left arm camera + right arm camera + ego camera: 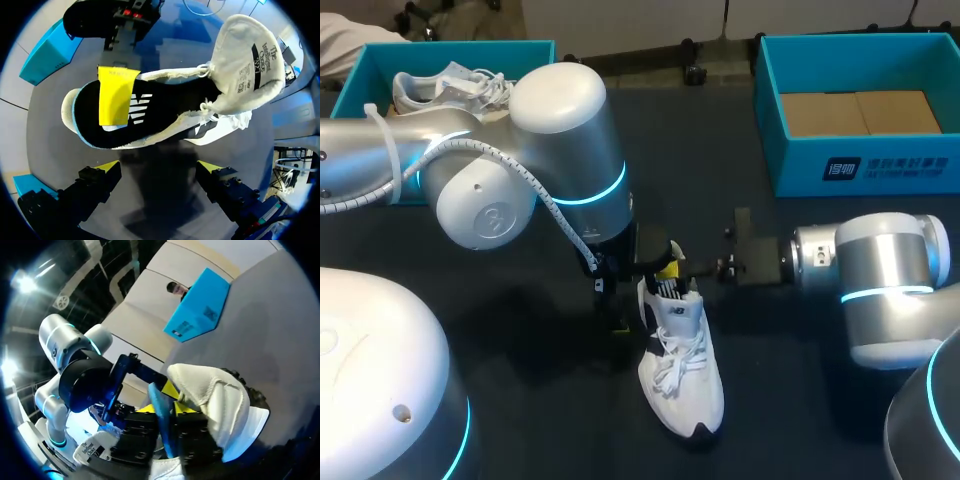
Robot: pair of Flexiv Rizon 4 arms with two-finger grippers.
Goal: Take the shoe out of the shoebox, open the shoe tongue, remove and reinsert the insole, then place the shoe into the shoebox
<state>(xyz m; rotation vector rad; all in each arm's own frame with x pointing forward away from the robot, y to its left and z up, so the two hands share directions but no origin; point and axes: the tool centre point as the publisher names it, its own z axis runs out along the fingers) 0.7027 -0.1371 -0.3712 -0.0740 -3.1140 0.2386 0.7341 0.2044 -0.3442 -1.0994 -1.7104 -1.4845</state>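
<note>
A white shoe [682,375] lies on the dark table with its toe toward the front edge. In the left wrist view its tongue [250,60] is folded back, baring the black insole [150,117]. My right gripper [672,272] comes in from the right at the heel. One yellow fingertip [117,95] lies on top of the insole. In the right wrist view the insole's light blue edge [161,415] runs between that gripper's fingers, which are shut on it. My left gripper [159,170] hangs open just beside the shoe, touching nothing.
A teal shoebox [865,170] lined with cardboard stands at the back right. Another teal box [365,75] at the back left holds a second white shoe [450,88]. My left arm [560,150] hangs over the table's middle.
</note>
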